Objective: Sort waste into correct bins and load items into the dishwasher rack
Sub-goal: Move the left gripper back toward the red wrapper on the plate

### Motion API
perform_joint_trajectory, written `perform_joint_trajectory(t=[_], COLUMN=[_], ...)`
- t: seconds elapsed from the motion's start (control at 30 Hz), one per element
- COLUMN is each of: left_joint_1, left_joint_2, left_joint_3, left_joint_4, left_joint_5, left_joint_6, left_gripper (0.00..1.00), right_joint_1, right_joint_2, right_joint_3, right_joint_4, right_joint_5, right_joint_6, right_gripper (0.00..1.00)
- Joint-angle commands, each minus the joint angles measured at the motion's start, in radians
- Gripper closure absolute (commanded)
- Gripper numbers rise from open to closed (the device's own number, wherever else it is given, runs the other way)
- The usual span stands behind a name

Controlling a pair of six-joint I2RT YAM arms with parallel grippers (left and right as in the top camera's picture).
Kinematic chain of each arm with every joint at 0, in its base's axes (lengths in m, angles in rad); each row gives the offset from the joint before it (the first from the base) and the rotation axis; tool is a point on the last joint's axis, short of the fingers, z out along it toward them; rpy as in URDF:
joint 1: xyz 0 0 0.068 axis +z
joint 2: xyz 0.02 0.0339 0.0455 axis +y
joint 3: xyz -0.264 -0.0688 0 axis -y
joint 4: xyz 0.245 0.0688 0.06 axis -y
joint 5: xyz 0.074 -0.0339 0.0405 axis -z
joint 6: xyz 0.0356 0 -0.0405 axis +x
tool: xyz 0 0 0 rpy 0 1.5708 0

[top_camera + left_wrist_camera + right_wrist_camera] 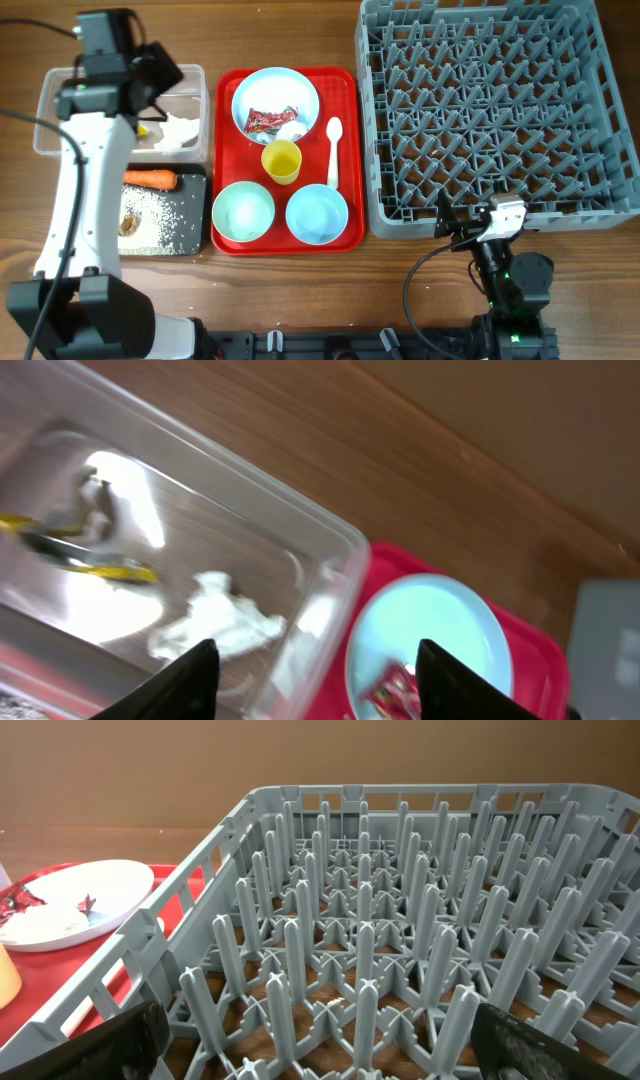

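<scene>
My left gripper [160, 72] hangs open over the clear tub [205, 110], nothing between its fingers. In the left wrist view the gripper [315, 685] is above the tub's rim [250, 480], with white tissue [215, 625] and a yellow scrap [110, 568] inside. The pale blue plate [275, 95] holds red-white wrappers [268, 120] and a bit of tissue [292, 130]. The black tray [205, 210] holds a carrot [150, 180], rice [170, 212] and a brown lump [130, 225]. My right gripper [465, 225] is open at the grey rack's [500, 110] front edge.
A red serving tray [232, 160] carries the plate, a yellow cup [282, 160], a white spoon [333, 150] and two pale blue bowls [243, 212] [317, 213]. The right wrist view looks across the rack's pegs [400, 920], with the plate [80, 900] at left.
</scene>
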Motion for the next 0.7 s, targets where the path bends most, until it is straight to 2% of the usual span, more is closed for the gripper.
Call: perform_joint_trajectory(t=[0.0, 0.07, 0.13, 0.2, 0.37, 0.5, 0.67], left_joint_1=[-0.117, -0.168, -0.235, -0.259, -0.282, -0.28, -0.281], left_joint_2=[0.041, 0.069, 0.126, 0.159, 0.286, 0.363, 0.441], left_joint_3=[0.01, 0.01, 0.01, 0.01, 0.01, 0.01, 0.01], left_joint_4=[0.003, 0.003, 0.007, 0.007, 0.015, 0.027, 0.046], left_joint_5=[0.042, 0.042, 0.015, -0.019, -0.057, -0.055, -0.055], left_joint_6=[0.067, 0.076, 0.076, 0.076, 0.084, 0.183, 0.257], left_gripper=[0.39, 0.39, 0.53, 0.56, 0.46, 0.41, 0.4], right_joint_1=[-0.003, -0.003, -0.003, -0.003, -0.003, -0.003, -0.003], right_joint_2=[-0.003, -0.003, -0.003, -0.003, -0.003, -0.003, -0.003], right_joint_3=[-0.001, -0.001, -0.001, -0.001, -0.001, -0.001, -0.001], right_joint_4=[0.003, 0.003, 0.003, 0.003, 0.003, 0.003, 0.003], right_joint_5=[0.007, 0.006, 0.007, 0.007, 0.006, 0.007, 0.007], right_joint_6=[-0.005, -0.005, -0.005, -0.005, -0.005, -0.005, -0.005], right_gripper=[0.0, 0.0, 0.0, 0.0, 0.0, 0.0, 0.0])
